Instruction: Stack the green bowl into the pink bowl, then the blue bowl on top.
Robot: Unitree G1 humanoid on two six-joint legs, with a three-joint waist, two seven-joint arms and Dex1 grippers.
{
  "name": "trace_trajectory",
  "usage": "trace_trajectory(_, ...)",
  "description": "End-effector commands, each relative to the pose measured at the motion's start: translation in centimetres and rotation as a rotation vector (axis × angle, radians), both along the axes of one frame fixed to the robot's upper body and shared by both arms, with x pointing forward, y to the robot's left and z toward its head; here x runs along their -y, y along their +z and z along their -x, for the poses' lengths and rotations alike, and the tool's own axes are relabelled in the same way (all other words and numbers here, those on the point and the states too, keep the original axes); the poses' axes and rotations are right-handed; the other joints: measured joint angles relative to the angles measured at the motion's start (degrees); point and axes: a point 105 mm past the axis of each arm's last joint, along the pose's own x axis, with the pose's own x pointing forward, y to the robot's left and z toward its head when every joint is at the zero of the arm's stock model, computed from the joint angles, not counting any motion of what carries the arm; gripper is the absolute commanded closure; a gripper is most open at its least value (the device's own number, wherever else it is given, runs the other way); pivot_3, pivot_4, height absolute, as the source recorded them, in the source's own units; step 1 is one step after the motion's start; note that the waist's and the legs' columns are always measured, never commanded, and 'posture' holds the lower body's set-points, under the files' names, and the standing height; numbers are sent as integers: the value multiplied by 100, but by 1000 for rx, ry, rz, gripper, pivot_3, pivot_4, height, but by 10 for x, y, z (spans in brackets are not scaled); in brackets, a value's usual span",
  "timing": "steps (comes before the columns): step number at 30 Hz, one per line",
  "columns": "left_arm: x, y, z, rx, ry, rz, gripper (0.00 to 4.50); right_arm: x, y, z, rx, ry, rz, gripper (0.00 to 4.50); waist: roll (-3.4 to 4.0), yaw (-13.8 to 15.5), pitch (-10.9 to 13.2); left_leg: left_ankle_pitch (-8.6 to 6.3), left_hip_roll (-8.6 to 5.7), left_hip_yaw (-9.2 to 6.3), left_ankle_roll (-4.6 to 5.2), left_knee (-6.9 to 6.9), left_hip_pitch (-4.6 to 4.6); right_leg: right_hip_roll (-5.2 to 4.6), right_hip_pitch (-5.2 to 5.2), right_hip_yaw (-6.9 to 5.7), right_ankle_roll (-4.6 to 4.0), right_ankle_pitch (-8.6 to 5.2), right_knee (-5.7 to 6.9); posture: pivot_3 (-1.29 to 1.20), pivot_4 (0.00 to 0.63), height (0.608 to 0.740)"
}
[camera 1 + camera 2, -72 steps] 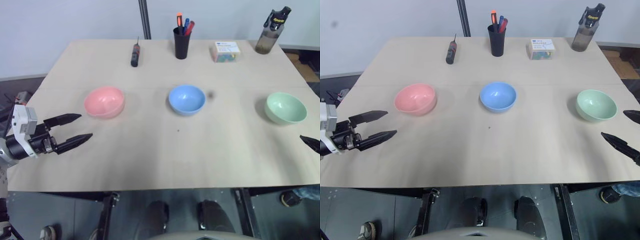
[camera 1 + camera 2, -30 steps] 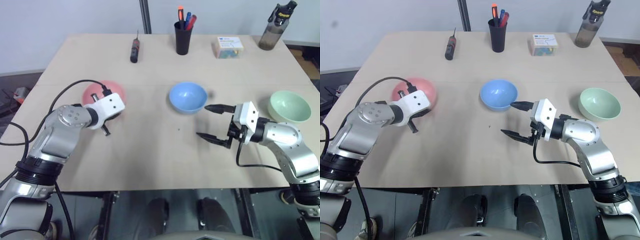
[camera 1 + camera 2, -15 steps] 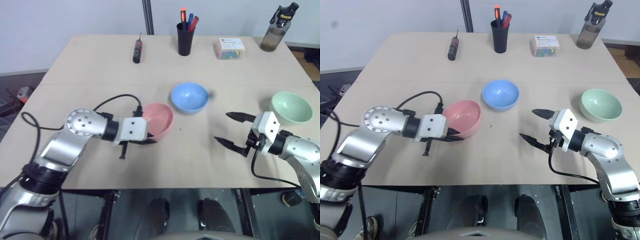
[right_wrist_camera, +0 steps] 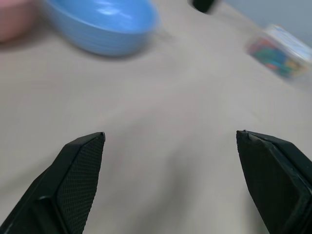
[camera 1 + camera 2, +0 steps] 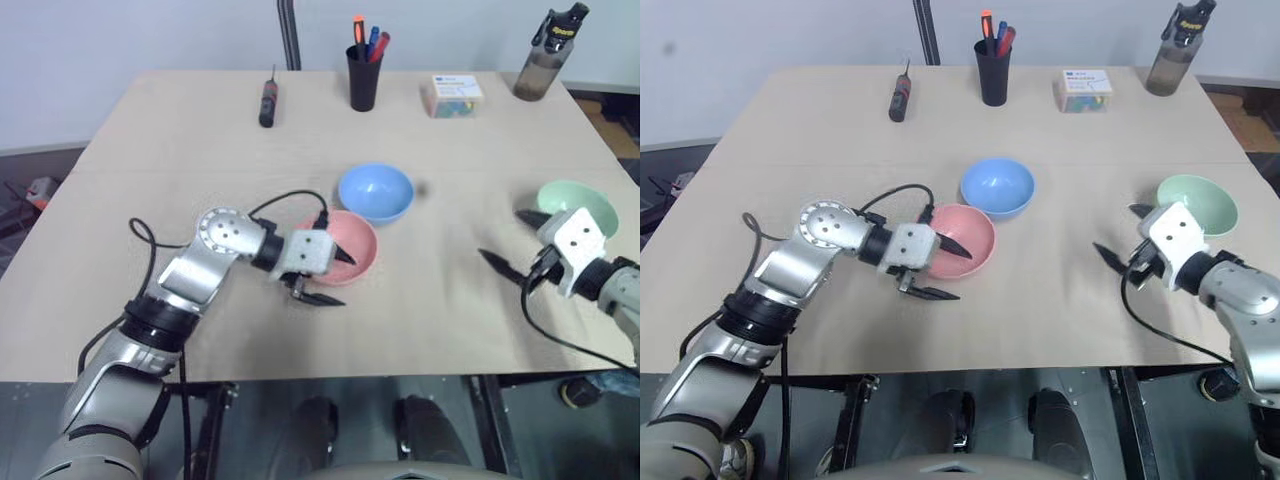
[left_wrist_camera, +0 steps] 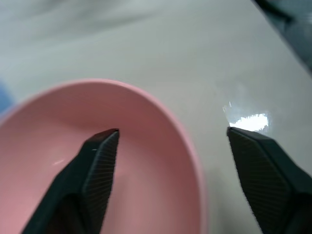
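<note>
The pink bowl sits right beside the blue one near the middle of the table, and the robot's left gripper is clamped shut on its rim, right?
Not quite. The pink bowl does sit beside the blue bowl, but the left gripper is open: the left wrist view shows one finger inside the bowl, the other outside, both clear of the rim.

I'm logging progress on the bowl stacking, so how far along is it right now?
Early. Nothing is stacked yet. The pink bowl sits just in front of the blue bowl; the left gripper stands open, one finger over its rim, one outside. The right gripper is open beside the green bowl, not holding it. Left: green into pink, then blue on top.
</note>
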Motion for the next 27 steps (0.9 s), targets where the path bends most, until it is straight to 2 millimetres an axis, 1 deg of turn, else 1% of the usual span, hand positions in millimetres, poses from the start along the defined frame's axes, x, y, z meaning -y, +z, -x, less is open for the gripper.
trace_trajectory(1, -7, 40, 12, -46, 44, 302, 878, 31, 4, -17, 8, -159, 88, 0, 2, 0, -1, 0, 2, 1, 0, 0, 0, 0, 0, 1, 0, 0, -1, 0, 150, 740)
trace_trajectory(3, -17, 41, 14, -23, 88, 345, 878, 42, 0, -26, -29, -217, 75, 0, 2, 1, -2, 0, 12, 5, 0, -1, 3, -5, 0, 5, 0, 0, 0, 0, 150, 740)
trace_trajectory(5, -27, 40, 13, 34, 162, 350, 878, 53, -9, -36, -70, -260, 94, 0, 3, 5, -2, 0, 13, 7, -1, -2, 8, -2, 2, 6, 0, 0, -1, 0, 150, 740)
trace_trajectory(6, -30, 42, 15, 31, 172, 372, 878, 57, -12, -40, -86, -274, 94, 0, 3, 9, -2, 1, 13, 8, -1, -2, 8, -2, 2, 6, 0, 0, -1, 0, 150, 740)
trace_trajectory(7, -33, 45, 18, 33, 179, 390, 863, 61, -14, -45, -97, -289, 81, 249, 3, 14, -2, 1, 12, 6, -1, -2, 7, -2, 1, 4, 0, 0, 0, 0, 150, 740)
trace_trajectory(9, -38, 49, 21, 14, 197, 431, 858, 61, -18, -52, -124, -280, 67, 721, 3, 22, -2, 1, 9, 10, -1, -2, 7, -5, 2, 8, 0, 0, 0, 0, 150, 740)
trace_trajectory(11, -40, 51, 22, 26, 219, 446, 858, 63, -18, -57, -128, -286, 71, 1575, 3, 24, -2, 0, 10, 7, -1, -2, 5, -6, 1, 6, -1, 0, -2, 0, 150, 740)
trace_trajectory(12, -41, 51, 23, 15, 228, 453, 858, 64, -19, -59, -136, -288, 71, 2208, 3, 26, -2, 1, 10, 6, -1, -2, 4, -7, 1, 5, -1, 0, -3, 0, 150, 740)
trace_trajectory(13, -42, 52, 24, 14, 238, 464, 858, 66, -20, -61, -141, -292, 73, 2358, 4, 18, -2, 1, 10, 6, -1, -2, 4, -7, 1, 5, -1, 0, -3, 0, 150, 740)
trace_trajectory(14, -42, 52, 26, 14, 246, 471, 858, 67, -21, -62, -146, -294, 75, 3014, 4, 16, -2, 1, 11, 7, -1, -4, 4, -7, 1, 6, -1, 0, -4, 0, 150, 740)
trace_trajectory(15, -43, 52, 27, 13, 249, 475, 858, 67, -22, -63, -150, -295, 76, 3249, 4, 16, -2, 1, 10, 8, -1, -5, 5, -7, 1, 7, -1, 0, -4, 0, 150, 740)
trace_trajectory(17, -44, 52, 28, 12, 281, 503, 858, 67, -24, -64, -156, -290, 82, 3985, 4, 16, -2, 1, 11, 6, -1, -5, 4, -7, 1, 5, -1, 0, -4, 0, 150, 740)
trace_trajectory(18, -46, 55, 26, 30, 305, 543, 858, 67, -24, -65, -156, -288, 82, 4442, 5, 19, -2, 1, 11, 7, -1, -5, 5, -7, 1, 6, -1, 0, -4, 0, 150, 740)
trace_trajectory(20, -50, 57, 28, 53, 302, 580, 858, 64, -18, -66, -135, -276, 100, 4484, 5, 18, -3, 1, 12, 7, -2, -5, 5, -6, 1, 6, -1, 1, -4, 0, 150, 740)
trace_trajectory(23, -58, 55, 30, 21, 300, 592, 858, 48, 0, -59, -94, -197, 94, 4484, 6, 14, -2, 1, 13, 9, -2, -6, 5, -6, 0, 7, -1, 1, -3, 0, 150, 740)
trace_trajectory(24, -63, 54, 30, 2, 306, 597, 858, 21, 11, -51, -70, -61, 59, 4484, 8, 13, -2, 1, 14, 9, -2, -6, 5, -6, -1, 8, -1, 1, -3, 0, 150, 740)
trace_trajectory(25, -66, 54, 30, -8, 311, 601, 858, 3, 18, -43, -56, 38, 38, 4484, 9, 9, -2, 1, 16, 9, -2, -6, 4, -5, -3, 8, -1, 1, -3, 0, 150, 740)
trace_trajectory(27, -69, 56, 32, -32, 300, 625, 858, -28, 26, -26, -48, 195, 23, 4484, 10, 4, -3, 1, 22, 10, -2, -9, 4, -1, -7, 9, -1, 1, -2, 0, 150, 740)
